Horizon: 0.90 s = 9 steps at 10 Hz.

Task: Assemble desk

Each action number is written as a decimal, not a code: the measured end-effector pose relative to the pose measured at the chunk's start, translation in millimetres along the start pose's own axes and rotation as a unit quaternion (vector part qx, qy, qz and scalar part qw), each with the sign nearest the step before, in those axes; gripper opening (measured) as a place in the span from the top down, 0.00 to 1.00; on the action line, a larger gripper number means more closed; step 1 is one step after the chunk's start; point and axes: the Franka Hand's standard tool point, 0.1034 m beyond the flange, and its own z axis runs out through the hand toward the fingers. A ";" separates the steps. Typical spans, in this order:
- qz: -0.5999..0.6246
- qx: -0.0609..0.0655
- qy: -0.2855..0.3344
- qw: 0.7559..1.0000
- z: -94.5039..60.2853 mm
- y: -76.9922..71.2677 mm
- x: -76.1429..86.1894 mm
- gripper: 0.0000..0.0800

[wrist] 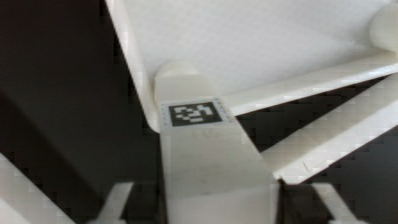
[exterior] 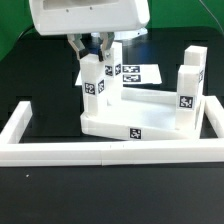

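Observation:
The white desk top lies with its rim up inside the border wall. Several white tagged legs stand upright in its corner sockets: two on the exterior view's left and two on the right. My gripper hangs right over the near left leg. In the wrist view that leg runs up between my fingers, its tag facing the camera. The gripper is closed on the leg, holding it.
The long low white U-shaped border wall encloses the desk on the near side and both sides. The marker board lies flat on the black table behind the desk top.

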 end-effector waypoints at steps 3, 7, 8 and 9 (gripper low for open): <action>0.106 -0.001 0.001 0.994 1.3 0.8 0.2 0.64; 0.464 0.063 0.033 0.883 3.6 -15.2 11.4 0.64; 0.509 0.080 0.035 0.856 4.8 -15.6 12.3 0.64; 0.519 0.078 0.033 0.851 5.3 -16.4 11.6 0.62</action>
